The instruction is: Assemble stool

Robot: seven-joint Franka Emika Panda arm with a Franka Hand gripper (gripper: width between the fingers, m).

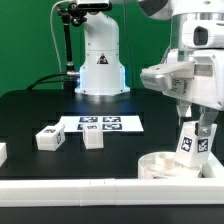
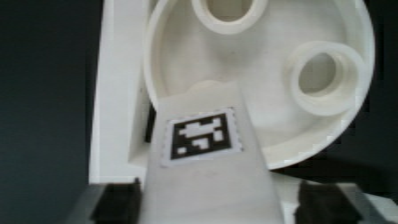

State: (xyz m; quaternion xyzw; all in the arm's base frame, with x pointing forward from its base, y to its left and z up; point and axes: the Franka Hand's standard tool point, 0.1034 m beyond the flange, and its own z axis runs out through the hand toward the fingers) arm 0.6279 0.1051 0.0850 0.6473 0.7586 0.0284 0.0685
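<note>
Clenched tight on a held leg (image 1: 191, 147), with the gripper (image 1: 194, 130) at three o'clock in the exterior view and a dark finger (image 2: 114, 204) pressed against each flank of the white block. Held tilted, not upright, with a black-and-white tag (image 2: 203, 136) turned toward both cameras. Meets the seat (image 1: 160, 168) at its lower end, at five o'clock in the exterior view. Cannot tell whether lodged in a socket or only touching the disc. From the wrist, narrows away from the fingers across the pale socketed face of the seat, turned upward, with two round sockets (image 2: 324, 76) past its far end, each ringed by a raised collar.

Outward from there in the exterior view: under the seat, the black table (image 1: 30, 110); near it, along the six o'clock edge, a long white rail (image 1: 90, 191). Well apart from the seat, at seven o'clock from the frame's centre, a loose leg (image 1: 93, 136), tagged; at eight o'clock, apart from it, a second loose leg (image 1: 50, 137), tagged too. Just past the first of these, near the centre, the marker board (image 1: 112, 124), flat on the table. Between eight and nine o'clock, a white piece (image 1: 2, 152) cut off by the frame edge, too little shown to name. At twelve o'clock, far across the table, the arm's base (image 1: 100, 68), white against a green backdrop.
</note>
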